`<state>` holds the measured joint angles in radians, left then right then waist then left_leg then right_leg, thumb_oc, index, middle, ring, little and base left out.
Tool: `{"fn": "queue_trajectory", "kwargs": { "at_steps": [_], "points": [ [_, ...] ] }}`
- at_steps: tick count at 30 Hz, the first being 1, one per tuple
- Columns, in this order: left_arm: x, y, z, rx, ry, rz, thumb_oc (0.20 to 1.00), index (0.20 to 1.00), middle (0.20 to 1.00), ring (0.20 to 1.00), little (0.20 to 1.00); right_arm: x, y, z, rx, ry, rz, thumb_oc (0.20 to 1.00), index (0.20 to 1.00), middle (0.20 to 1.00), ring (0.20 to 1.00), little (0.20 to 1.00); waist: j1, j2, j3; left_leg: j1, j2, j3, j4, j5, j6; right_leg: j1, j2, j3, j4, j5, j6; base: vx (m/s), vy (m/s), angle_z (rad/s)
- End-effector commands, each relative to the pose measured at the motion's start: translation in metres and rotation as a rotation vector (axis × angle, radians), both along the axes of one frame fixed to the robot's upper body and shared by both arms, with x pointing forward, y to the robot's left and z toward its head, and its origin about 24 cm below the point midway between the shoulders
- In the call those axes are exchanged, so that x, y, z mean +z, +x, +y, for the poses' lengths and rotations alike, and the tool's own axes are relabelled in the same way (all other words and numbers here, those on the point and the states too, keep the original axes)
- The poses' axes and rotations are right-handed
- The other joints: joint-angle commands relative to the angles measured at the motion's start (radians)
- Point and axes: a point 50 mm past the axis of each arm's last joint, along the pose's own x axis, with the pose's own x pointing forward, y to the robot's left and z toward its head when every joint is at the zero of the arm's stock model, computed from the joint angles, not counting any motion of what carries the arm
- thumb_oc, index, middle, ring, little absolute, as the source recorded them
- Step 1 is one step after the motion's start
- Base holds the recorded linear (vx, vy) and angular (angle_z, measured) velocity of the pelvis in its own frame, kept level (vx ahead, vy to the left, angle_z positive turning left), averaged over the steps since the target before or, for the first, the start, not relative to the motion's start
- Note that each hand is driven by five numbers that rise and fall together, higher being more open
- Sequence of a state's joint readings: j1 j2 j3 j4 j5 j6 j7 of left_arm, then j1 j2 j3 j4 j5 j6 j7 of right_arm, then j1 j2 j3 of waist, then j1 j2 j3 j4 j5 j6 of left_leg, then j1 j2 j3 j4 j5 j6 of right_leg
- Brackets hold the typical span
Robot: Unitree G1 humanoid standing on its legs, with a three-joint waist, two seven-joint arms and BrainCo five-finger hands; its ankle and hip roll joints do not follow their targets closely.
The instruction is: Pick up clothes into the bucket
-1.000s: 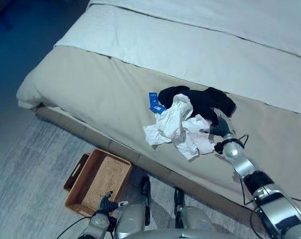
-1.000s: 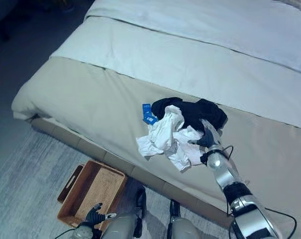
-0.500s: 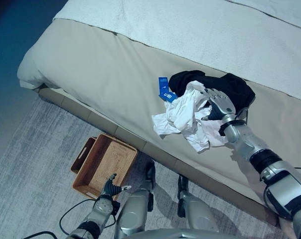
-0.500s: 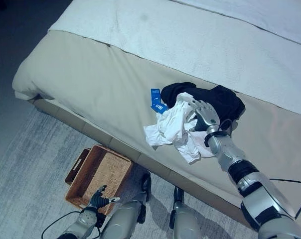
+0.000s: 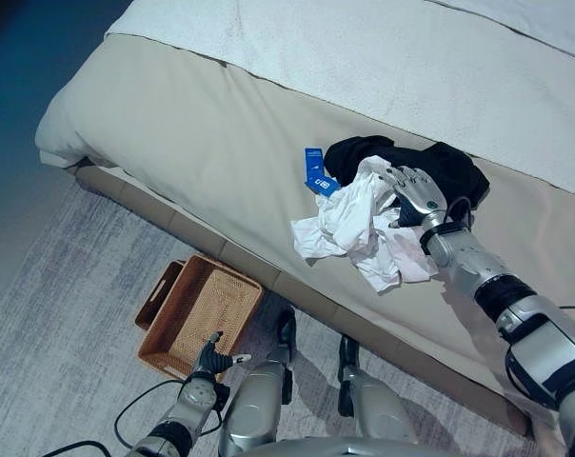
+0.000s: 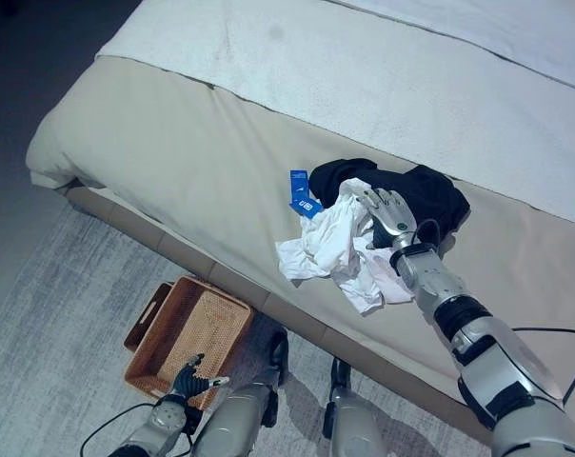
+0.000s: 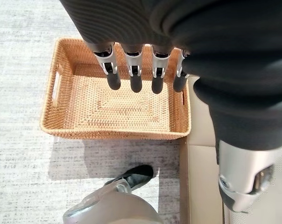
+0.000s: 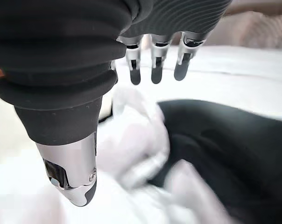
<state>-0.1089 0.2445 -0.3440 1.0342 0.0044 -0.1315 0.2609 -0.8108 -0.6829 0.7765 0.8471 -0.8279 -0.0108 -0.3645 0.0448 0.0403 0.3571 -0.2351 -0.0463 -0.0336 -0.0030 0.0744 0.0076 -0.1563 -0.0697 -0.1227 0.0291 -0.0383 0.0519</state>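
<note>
A crumpled white garment (image 5: pixel 349 224) lies on the bed's tan cover with a black garment (image 5: pixel 449 171) behind it. My right hand (image 5: pixel 413 193) hovers over their meeting edge, fingers straight and open; its wrist view has the white cloth (image 8: pixel 131 135) and black cloth (image 8: pixel 225 144) just under the fingertips. A woven wicker basket (image 5: pixel 198 317) sits on the rug beside the bed. My left hand (image 5: pixel 209 359) hangs low above the basket (image 7: pixel 117 100), fingers straight, holding nothing.
A small blue tag (image 5: pixel 314 169) lies on the cover just left of the clothes. The bed's edge (image 5: pixel 173 224) runs diagonally, with a white blanket (image 5: pixel 383 57) further back. Grey rug (image 5: pixel 59 324) surrounds the basket.
My right hand has shifted slightly further over the clothes pile, toward the black garment. The camera view shifted between the oldest frames and now. The left hand stays put.
</note>
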Motion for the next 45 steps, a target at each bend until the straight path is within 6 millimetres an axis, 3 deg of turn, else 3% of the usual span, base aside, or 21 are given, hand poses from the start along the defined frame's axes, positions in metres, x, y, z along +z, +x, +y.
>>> {"fn": "queue_trajectory", "kwargs": {
  "at_steps": [1, 6, 14, 24, 35, 45],
  "points": [
    [-0.003, -0.004, -0.003, 0.02, -0.02, 0.003, 1.0, 1.0, 1.0, 1.0, 1.0, 0.017, 0.007, -0.009, -0.013, -0.171, -0.031, 1.0, 1.0, 1.0, 1.0, 1.0, 0.016, -0.051, -0.038, -0.013, -0.053, -0.052, 0.069, -0.069, 0.002, -0.054, -0.076, 0.024, 0.043, 0.069, 0.062, 0.0, 0.0, 0.0],
    [-0.004, -0.005, -0.004, 0.01, -0.026, 0.017, 1.0, 1.0, 1.0, 1.0, 1.0, 0.01, 0.008, -0.003, 0.023, -0.287, 0.028, 1.0, 1.0, 1.0, 1.0, 1.0, 0.019, -0.055, -0.041, -0.011, -0.051, -0.056, 0.068, -0.07, 0.001, -0.048, -0.075, 0.019, 0.039, 0.068, 0.061, 0.0, 0.0, 0.0],
    [-0.003, -0.003, -0.005, 0.01, -0.024, 0.016, 1.0, 1.0, 1.0, 1.0, 1.0, 0.002, 0.007, 0.004, 0.028, -0.235, 0.043, 1.0, 1.0, 1.0, 1.0, 1.0, 0.022, -0.059, -0.031, -0.024, -0.049, -0.059, 0.082, -0.071, 0.001, -0.054, -0.072, 0.021, 0.043, 0.066, 0.059, 0.0, 0.0, 0.0],
    [0.001, 0.005, -0.006, 0.043, -0.028, -0.023, 1.0, 1.0, 1.0, 1.0, 1.0, 0.014, 0.015, 0.004, -0.044, -0.191, -0.072, 1.0, 1.0, 1.0, 1.0, 1.0, 0.044, -0.063, 0.014, -0.087, -0.053, -0.08, 0.135, -0.071, 0.004, -0.099, -0.07, 0.009, 0.095, 0.049, 0.052, -0.01, -0.017, 0.04],
    [0.006, 0.011, -0.007, 0.073, -0.025, -0.064, 1.0, 1.0, 1.0, 1.0, 1.0, 0.04, 0.025, 0.029, -0.003, -0.138, -0.246, 1.0, 1.0, 1.0, 1.0, 1.0, 0.08, -0.075, 0.054, -0.139, -0.05, -0.12, 0.155, -0.062, -0.001, -0.132, -0.064, -0.021, 0.12, 0.032, 0.045, -0.02, -0.03, 0.09],
    [0.022, 0.036, -0.013, 0.069, -0.049, -0.164, 1.0, 1.0, 1.0, 1.0, 1.0, 0.057, 0.034, 0.023, -0.108, -0.006, -0.291, 1.0, 1.0, 1.0, 1.0, 1.0, 0.114, -0.043, 0.12, -0.233, -0.075, -0.164, 0.211, -0.053, -0.002, -0.23, -0.09, -0.072, 0.245, -0.008, 0.033, -0.03, -0.015, 0.2]
  ]
}}
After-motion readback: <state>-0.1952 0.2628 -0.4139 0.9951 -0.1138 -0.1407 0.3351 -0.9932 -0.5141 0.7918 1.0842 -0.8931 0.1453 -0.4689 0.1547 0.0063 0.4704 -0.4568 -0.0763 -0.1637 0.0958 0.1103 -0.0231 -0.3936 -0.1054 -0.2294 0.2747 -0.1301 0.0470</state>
